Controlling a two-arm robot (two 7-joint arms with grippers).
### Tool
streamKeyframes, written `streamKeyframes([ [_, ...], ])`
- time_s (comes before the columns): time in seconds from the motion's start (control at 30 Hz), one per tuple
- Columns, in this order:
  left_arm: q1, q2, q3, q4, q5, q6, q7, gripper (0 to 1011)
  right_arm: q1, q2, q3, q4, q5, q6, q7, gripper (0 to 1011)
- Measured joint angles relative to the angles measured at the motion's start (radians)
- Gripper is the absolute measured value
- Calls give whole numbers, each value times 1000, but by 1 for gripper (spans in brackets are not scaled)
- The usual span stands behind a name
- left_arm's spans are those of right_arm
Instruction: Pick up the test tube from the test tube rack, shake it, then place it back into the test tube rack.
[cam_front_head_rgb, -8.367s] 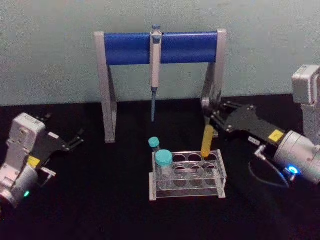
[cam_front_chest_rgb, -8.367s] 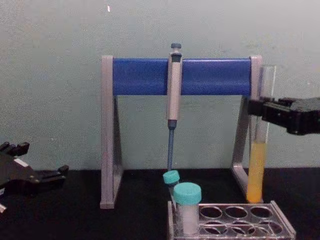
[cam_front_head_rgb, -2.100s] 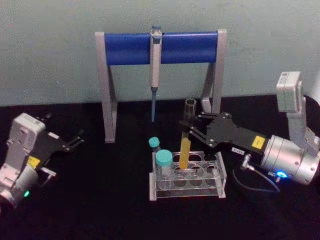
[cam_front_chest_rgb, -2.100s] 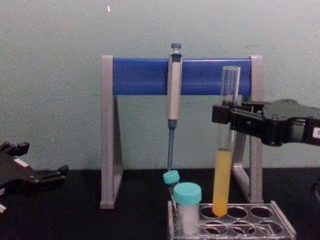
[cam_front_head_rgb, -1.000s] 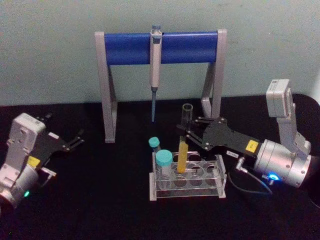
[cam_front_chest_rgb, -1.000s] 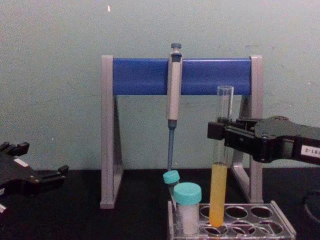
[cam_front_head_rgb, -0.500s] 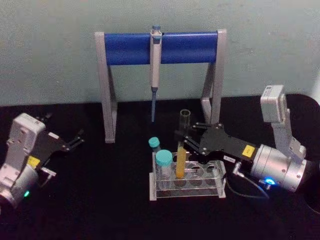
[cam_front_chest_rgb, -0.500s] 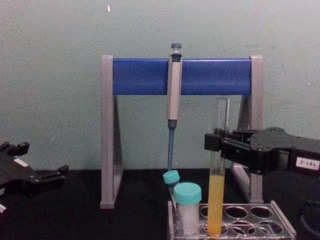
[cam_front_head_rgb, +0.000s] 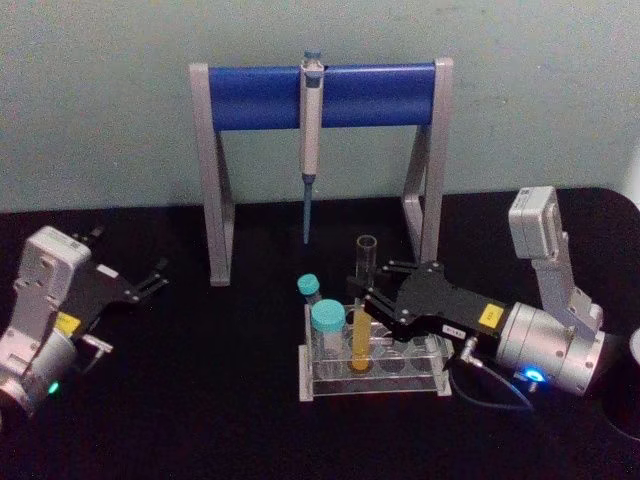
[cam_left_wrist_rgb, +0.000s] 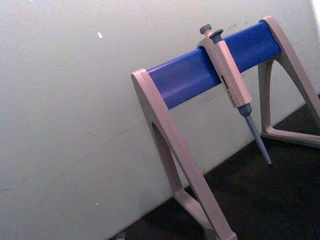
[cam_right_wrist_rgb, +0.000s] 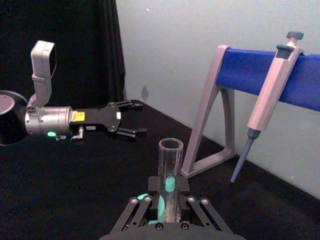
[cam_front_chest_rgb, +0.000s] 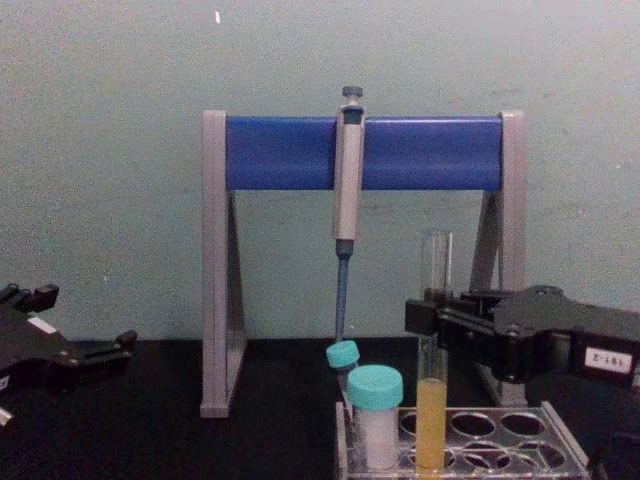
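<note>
The test tube (cam_front_head_rgb: 362, 300) stands upright in the test tube rack (cam_front_head_rgb: 375, 365), in a hole of the row nearest to the robot, just to the right of the big teal-capped vial (cam_front_head_rgb: 327, 335). Its yellow liquid fills the lower part, and the open top rises well above the rack. The right gripper (cam_front_head_rgb: 368, 292) reaches in from the right of the rack, and its fingers are clamped on the clear upper part of the tube, above the liquid. In the chest view the tube's bottom seems to sit deep in the rack, but it is hard to tell if it touches the base. A smaller teal-capped vial (cam_front_head_rgb: 308, 289) stands at the rack's far left corner. Behind the rack is the grey-and-blue pipette stand (cam_front_head_rgb: 322, 95) with a grey pipette (cam_front_head_rgb: 310, 140) hanging on its bar. The left gripper (cam_front_head_rgb: 150, 280) is held still far to the left of the rack above the black table (cam_front_head_rgb: 200, 400), its fingers apart and holding nothing.
</note>
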Motion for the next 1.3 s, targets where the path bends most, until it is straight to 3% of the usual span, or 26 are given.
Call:
streamKeyframes([
  [1.3, 0, 0, 0, 0, 0, 0, 0, 1001, -11, -26, 2, 46, -20, 11, -18, 234],
])
